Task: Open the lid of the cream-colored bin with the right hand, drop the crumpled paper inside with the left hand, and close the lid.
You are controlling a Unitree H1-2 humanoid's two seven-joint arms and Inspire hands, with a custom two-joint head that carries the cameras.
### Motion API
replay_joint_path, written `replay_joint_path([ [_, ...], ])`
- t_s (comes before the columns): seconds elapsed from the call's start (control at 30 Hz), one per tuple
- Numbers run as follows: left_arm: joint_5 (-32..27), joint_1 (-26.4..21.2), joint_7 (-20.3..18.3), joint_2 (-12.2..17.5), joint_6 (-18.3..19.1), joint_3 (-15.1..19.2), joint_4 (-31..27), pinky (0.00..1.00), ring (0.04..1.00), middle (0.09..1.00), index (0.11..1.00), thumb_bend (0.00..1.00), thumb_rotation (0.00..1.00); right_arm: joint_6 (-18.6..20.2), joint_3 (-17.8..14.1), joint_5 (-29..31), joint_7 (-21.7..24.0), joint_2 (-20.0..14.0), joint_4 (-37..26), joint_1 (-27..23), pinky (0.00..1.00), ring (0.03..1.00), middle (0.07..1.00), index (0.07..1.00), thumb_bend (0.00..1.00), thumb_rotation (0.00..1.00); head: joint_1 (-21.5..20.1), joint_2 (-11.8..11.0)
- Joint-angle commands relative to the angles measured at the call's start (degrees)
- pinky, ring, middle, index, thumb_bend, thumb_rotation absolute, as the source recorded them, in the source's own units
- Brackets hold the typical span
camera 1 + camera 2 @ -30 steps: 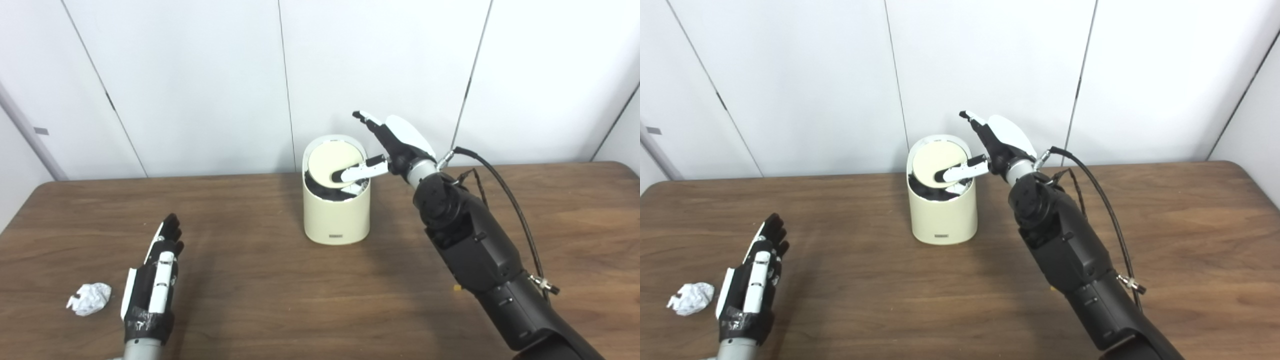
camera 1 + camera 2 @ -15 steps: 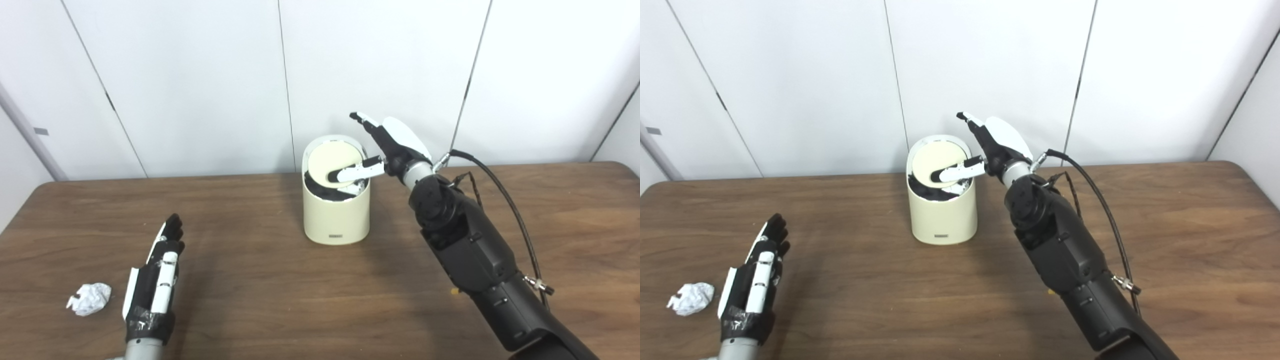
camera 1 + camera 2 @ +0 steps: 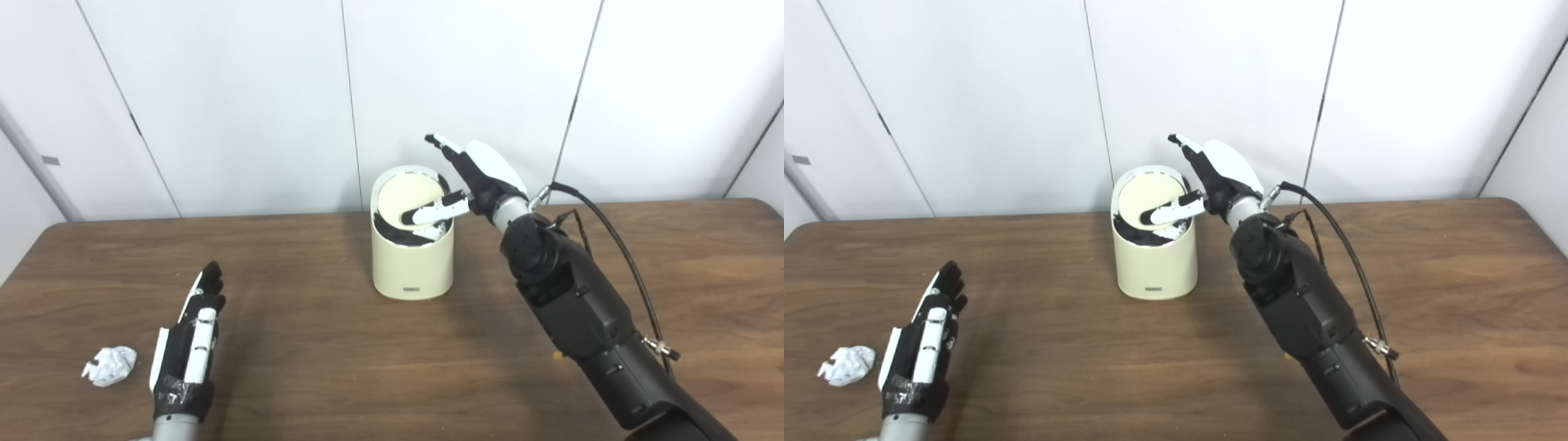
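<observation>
The cream-colored bin [image 3: 412,260] stands at the back middle of the table. Its round lid [image 3: 405,199] is shut, with a dark shiny rim along the front. My right hand [image 3: 474,177] is open at the bin's upper right, thumb lying across the lid and the other fingers stretched up past the rim. The crumpled paper [image 3: 109,365] lies on the table at the near left. My left hand [image 3: 191,343] is open and flat just right of the paper, apart from it.
The brown wooden table [image 3: 343,367] runs edge to edge; its left corner is near the paper. White wall panels stand close behind the bin. A black cable [image 3: 618,239] loops off my right forearm.
My right hand has shifted slightly left over the bin, its thumb staying on the closed lid. The left hand and the paper have not moved.
</observation>
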Motion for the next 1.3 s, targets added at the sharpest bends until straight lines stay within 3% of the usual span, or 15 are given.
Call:
replay_joint_path([
  [0.0,-0.8,4.4,0.1,-3.0,-1.5,-0.7,3.6,1.00,1.000,0.984,0.973,0.33,0.81,0.2,0.7,-1.9,1.0,-1.6,-0.1,-1.1,0.96,0.951,0.953,0.953,0.93,0.19,0.0,0.2],
  [0.17,-0.4,4.4,0.2,-3.1,-1.9,-0.6,3.9,1.00,1.000,0.983,0.969,0.34,0.81,0.3,1.2,-1.9,1.4,-2.1,-0.2,-0.9,1.00,0.959,0.959,0.959,0.93,0.17,0.1,0.1],
  [0.27,-0.9,4.5,0.1,-3.1,-1.7,-0.6,3.8,1.00,1.000,0.987,0.971,0.36,0.80,0.0,0.8,-1.3,1.0,-1.9,-0.2,-0.6,0.98,0.959,0.957,0.956,0.91,0.20,0.1,0.2],
  [0.7,-0.5,4.4,0.1,-3.1,-1.8,-0.5,4.3,1.00,1.000,0.982,0.967,0.33,0.81,-1.5,-3.3,1.3,-1.6,-0.5,-0.8,1.4,0.81,0.921,0.939,0.937,0.76,0.73,0.0,0.1],
  [0.9,0.4,4.2,0.4,-3.0,-2.1,-0.6,4.9,1.00,0.998,0.975,0.966,0.34,0.81,-1.3,-5.4,3.3,-1.3,0.0,-2.0,1.7,0.83,0.918,0.934,0.939,0.74,0.97,0.1,0.0],
  [1.27,-0.7,4.0,-0.1,-2.9,-1.7,-0.3,5.0,1.00,1.000,0.978,0.970,0.34,0.78,2.1,-10.0,8.2,0.2,0.1,-8.6,5.0,0.81,0.907,0.944,0.946,0.70,1.00,-0.2,-0.1],
])
